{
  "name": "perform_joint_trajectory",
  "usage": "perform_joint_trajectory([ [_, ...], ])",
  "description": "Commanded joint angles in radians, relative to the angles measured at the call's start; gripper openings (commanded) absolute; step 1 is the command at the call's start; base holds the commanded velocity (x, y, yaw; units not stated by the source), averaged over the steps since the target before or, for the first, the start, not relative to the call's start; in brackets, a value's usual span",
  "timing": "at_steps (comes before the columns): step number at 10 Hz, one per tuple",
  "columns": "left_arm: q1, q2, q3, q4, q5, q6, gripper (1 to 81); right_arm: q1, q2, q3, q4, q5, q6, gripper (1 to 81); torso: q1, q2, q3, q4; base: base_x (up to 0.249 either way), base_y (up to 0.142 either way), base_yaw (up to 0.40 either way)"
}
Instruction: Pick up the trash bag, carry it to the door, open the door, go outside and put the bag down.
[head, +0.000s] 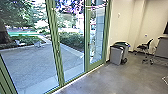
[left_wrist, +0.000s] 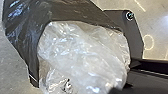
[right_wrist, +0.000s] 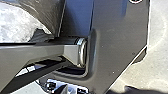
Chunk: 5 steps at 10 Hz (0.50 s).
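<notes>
Bins (head: 116, 56) between doors (head: 57, 57) and chair (head: 142, 47); paving (head: 30, 62) outside

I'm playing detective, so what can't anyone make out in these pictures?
- Trash bag, left wrist view: the edge cuts some off; crumpled plastic hides what's inside.
- Grey bin, head view: its walls hide the inside.
- Grey desk, head view: the right edge cuts it off.

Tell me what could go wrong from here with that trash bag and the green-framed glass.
The contents might slip: clear plastic bulges from the dark opening of the trash bag, so a tilt could let it slide out.

The bag could snag: it sits right by the robot's dark plate, and thin plastic may tear on an edge.

The robot might bump the green-framed glass, which rises close on its left, if it turns too tightly.
</notes>
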Motion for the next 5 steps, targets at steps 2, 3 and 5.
perform_joint_trajectory([
  [2, -0.059, 0.000, 0.004, 0.003, 0.060, 0.005, 1.0, 0.048, 0.004, 0.001, -0.004, -0.065, -0.001, 81.1, 0.000, 0.000, 0.000, 0.000, 0.139, -0.075, 0.000],
  [3, -0.059, 0.000, 0.004, 0.003, 0.060, 0.005, 1.0, 0.048, 0.004, 0.000, -0.004, -0.066, -0.001, 81.1, 0.000, 0.000, 0.000, 0.000, 0.137, -0.073, 0.000],
  [5, -0.059, 0.000, 0.004, 0.003, 0.061, 0.005, 1.0, 0.050, 0.004, 0.001, -0.004, -0.066, -0.001, 81.1, 0.000, 0.000, 0.000, 0.000, 0.136, -0.072, 0.000],
])
